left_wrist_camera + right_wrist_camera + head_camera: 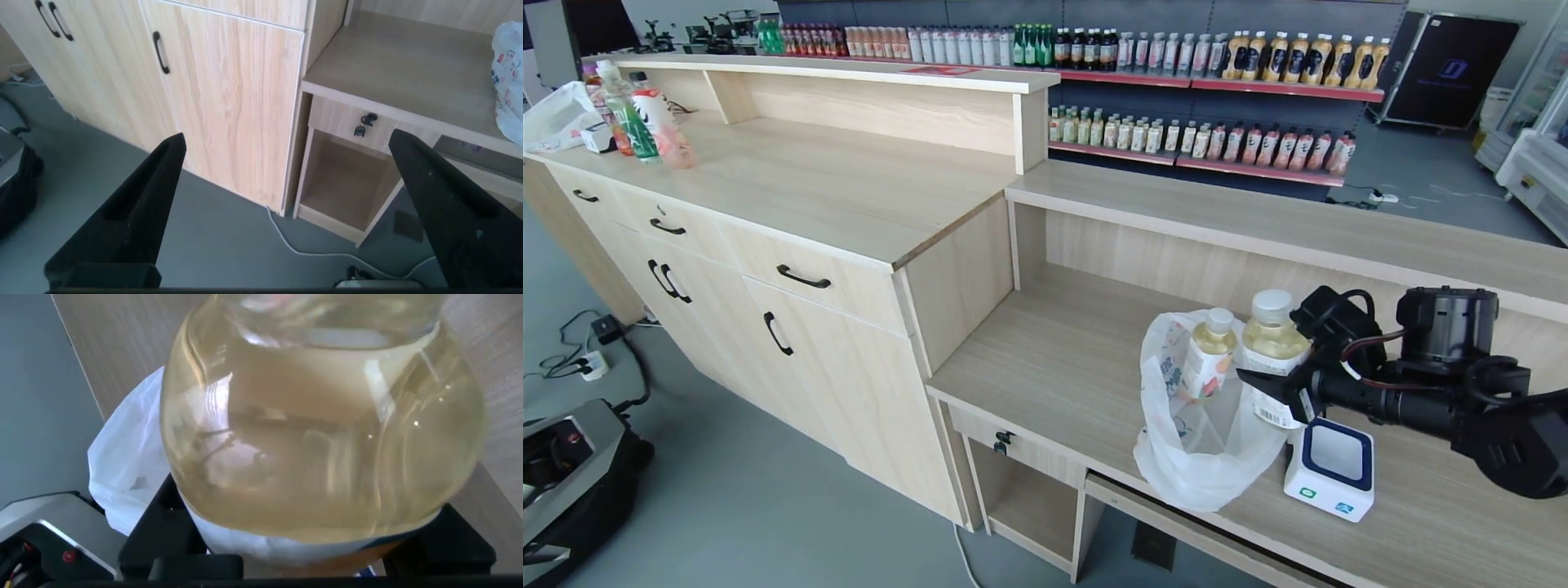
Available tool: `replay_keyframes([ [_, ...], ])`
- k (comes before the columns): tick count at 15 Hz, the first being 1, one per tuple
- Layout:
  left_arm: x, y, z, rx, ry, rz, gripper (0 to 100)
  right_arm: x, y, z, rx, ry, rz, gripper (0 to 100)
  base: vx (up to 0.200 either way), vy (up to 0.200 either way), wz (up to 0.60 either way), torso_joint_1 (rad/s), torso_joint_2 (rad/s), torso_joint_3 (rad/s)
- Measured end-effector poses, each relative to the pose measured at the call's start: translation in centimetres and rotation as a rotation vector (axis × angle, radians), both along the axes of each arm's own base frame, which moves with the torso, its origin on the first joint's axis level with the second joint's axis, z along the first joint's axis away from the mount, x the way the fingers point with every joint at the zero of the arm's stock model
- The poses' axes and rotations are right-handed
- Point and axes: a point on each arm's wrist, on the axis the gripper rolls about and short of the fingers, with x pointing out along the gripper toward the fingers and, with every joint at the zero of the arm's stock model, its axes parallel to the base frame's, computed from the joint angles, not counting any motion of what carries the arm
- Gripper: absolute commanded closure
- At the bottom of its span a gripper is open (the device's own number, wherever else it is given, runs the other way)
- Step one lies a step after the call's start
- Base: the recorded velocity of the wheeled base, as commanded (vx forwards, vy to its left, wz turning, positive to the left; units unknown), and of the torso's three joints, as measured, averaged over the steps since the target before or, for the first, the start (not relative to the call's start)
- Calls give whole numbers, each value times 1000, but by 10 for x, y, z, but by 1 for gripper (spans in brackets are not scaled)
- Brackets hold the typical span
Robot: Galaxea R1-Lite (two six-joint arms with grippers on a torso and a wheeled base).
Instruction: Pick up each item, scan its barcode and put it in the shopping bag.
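Bottle [1270,339] of pale yellow drink, white-capped, shows at four o'clock in the head view, clamped upright between the fingers of the right gripper [1267,382]. It hangs at the one o'clock rim of the white shopping bag [1176,457], which stands open on the lower counter [1054,359] with a second bottle [1211,353] inside. The right arm reaches in level from three o'clock. A barcode tag [1274,412] low on the held bottle sits just above the white scanner [1331,465], at the bag's three o'clock. This looks like the bagging step. It would go best with the bottle lowered upright into the bag.

In the left wrist view, the left gripper [286,139] hangs over grey floor [204,229] before cabinet doors [229,90], its fingers spread wide and holding nothing.

In the right wrist view, dark fingers press both sides of the bottle's rounded body, with the bag beyond.
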Motion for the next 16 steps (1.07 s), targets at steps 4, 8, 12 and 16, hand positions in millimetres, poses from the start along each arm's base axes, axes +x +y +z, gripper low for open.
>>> replay_keyframes([
  [4,0,0,0,0,0,0,0,16,1,-25,2,17,2,100,0,0,0,0,0,0],
  [8,0,0,0,0,0,0,0,23,9,-49,73,95,193,100,0,0,0,0,0,0],
  [12,0,0,0,0,0,0,0,30,13,-69,84,140,231,100,0,0,0,0,0,0],
  [16,0,0,0,0,0,0,0,44,16,-80,95,99,232,100,0,0,0,0,0,0],
])
